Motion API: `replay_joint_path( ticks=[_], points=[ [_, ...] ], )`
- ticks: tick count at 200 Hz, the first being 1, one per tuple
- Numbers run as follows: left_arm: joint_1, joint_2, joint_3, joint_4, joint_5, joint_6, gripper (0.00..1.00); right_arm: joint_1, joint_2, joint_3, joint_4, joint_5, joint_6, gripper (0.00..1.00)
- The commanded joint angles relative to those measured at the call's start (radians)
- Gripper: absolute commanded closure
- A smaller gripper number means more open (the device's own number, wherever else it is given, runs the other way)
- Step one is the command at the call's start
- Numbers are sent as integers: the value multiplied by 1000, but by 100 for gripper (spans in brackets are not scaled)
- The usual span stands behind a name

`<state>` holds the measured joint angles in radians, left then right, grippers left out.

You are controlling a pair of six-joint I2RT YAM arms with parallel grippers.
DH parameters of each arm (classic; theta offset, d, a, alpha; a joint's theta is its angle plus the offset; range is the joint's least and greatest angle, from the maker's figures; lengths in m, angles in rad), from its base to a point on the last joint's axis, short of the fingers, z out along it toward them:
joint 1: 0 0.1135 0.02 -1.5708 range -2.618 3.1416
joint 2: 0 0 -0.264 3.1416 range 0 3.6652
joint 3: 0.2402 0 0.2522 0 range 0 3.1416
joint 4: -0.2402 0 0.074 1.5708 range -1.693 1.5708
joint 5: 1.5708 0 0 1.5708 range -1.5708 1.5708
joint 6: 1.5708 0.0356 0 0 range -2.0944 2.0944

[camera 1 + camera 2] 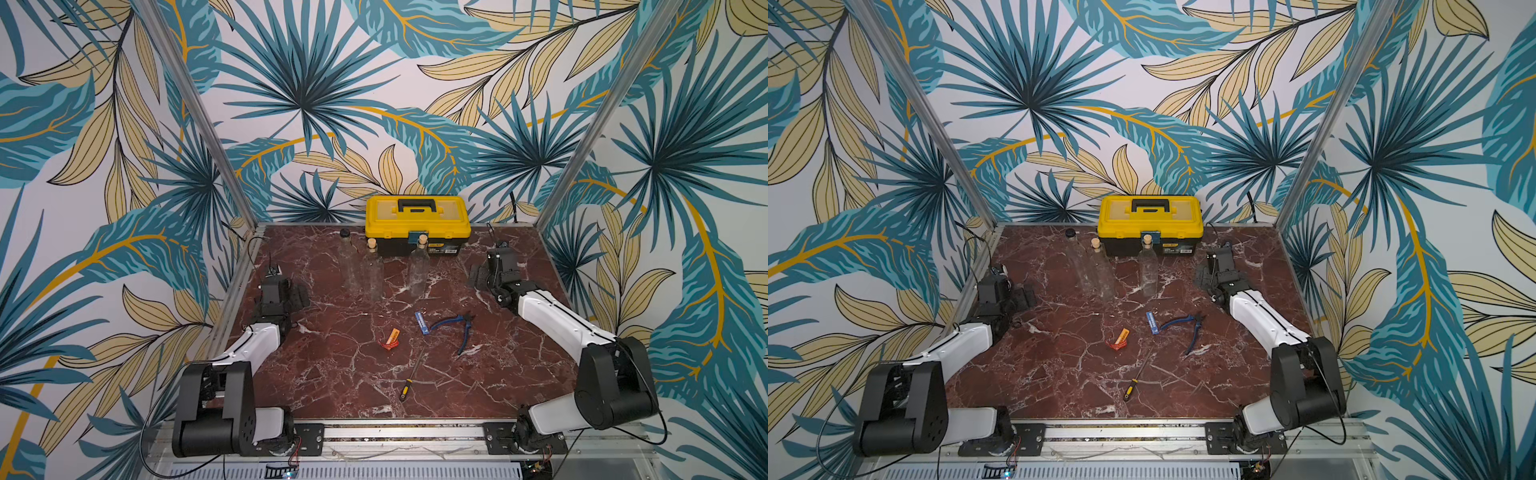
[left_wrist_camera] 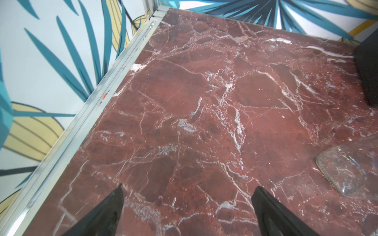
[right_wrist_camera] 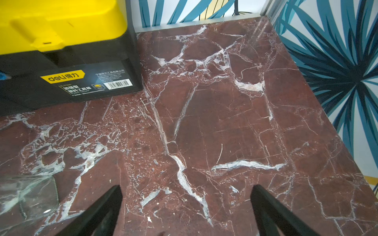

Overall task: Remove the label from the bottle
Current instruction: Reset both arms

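Before toolbox (image 1: 417, 226): 3 bottles (image 1: 372, 270) upright; left gripper (image 2: 189, 187), right gripper (image 3: 187, 187) spread, empty.

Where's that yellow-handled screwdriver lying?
In both top views, the screwdriver lies flat on the marble table, nearer the front edge than the orange label and blue pliers.

two arms, each white shell links (image 1: 253, 347) between bulky black joint housings (image 1: 216, 409), a thin black cable (image 1: 571, 312) tracing the white. black base plates (image 1: 309, 438) with silver screws at 6 o'clock; left gripper (image 2: 189, 186) fingers black, tapered.
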<state>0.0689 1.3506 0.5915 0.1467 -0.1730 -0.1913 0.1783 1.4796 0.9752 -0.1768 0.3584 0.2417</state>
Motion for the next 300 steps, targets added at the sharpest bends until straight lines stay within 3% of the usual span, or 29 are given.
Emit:
replay_joint_path(
  ticks=[1,74,130,165,228,261,281,300],
  points=[
    [19,29,-28,186,41,33,1,-12,5,-24,46,-2,-25,0],
    [36,63,-151,512,71,33,0,-59,-3,-74,126,1,-45,0],
    [40,53,-194,582,109,52,1,-103,-2,-109,204,36,-87,1],
    [38,64,-222,643,193,79,0,-145,-2,-163,290,62,-137,1],
    [37,68,-234,671,191,79,1,-229,-14,-305,523,-34,-125,1],
    [38,70,-234,672,191,79,1,-229,-25,-458,782,-80,-150,1],
    [37,69,-234,672,191,79,0,-229,-46,-470,770,-122,-151,0],
    [38,67,-236,672,191,79,0,-229,-30,-572,962,-155,-167,0]
  ],
)
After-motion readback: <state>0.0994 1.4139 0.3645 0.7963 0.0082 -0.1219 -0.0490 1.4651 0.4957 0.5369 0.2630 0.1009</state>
